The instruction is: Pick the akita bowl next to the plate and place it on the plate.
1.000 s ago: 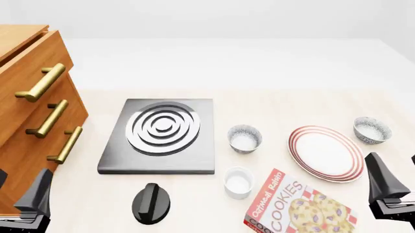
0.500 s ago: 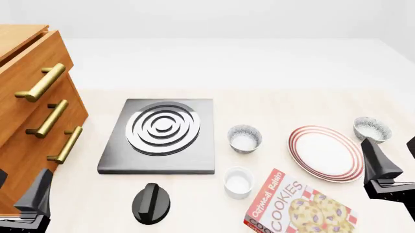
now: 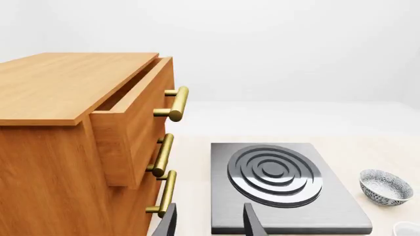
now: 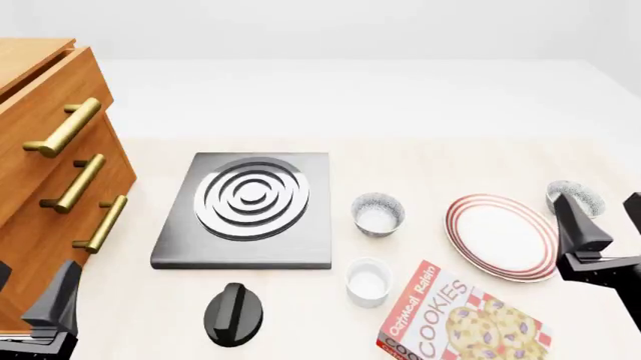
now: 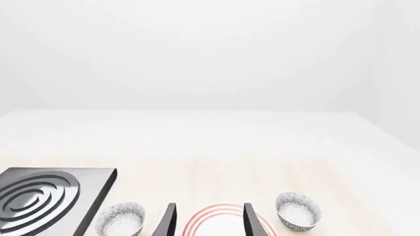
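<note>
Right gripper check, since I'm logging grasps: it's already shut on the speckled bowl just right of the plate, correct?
Not quite. In the front view the right gripper is open and holds nothing; the akita bowl sits on the table beyond its fingers, just right of the plate. The right wrist view shows the fingers spread too.

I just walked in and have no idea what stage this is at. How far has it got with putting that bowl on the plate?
Nothing is finished yet. The plate holds nothing, and the akita bowl sits on the table just beyond its right edge. In hand: the right gripper is open, hovering near that bowl, holding nothing. The left gripper waits open by the drawers. Left: grasp, lift, set down.
</note>
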`<state>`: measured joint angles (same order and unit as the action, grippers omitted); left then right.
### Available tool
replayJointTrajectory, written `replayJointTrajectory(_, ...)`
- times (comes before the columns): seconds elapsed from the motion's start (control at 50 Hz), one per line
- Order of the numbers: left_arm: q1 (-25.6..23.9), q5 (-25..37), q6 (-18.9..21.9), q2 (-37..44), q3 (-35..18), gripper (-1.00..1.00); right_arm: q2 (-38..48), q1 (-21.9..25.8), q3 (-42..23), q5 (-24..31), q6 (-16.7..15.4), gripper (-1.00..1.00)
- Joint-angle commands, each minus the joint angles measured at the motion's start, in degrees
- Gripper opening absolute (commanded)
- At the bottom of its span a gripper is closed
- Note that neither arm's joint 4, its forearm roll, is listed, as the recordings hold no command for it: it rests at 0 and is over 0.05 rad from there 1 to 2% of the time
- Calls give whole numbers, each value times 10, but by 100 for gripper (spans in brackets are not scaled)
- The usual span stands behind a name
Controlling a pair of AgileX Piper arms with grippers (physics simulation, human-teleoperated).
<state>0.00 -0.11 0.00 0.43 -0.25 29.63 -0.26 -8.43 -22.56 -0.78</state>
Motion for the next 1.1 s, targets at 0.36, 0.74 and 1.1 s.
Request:
replayJointTrajectory(0.36,0,0,0,0,0,100,105,-13,-17,-86,-6,100)
replayJointTrajectory(0.74,0,0,0,0,0,100,173,-23,-38,-129,-8,100)
replayJointTrajectory(1.1,0,0,0,0,0,100,229,-33,-59,-160,-12,100)
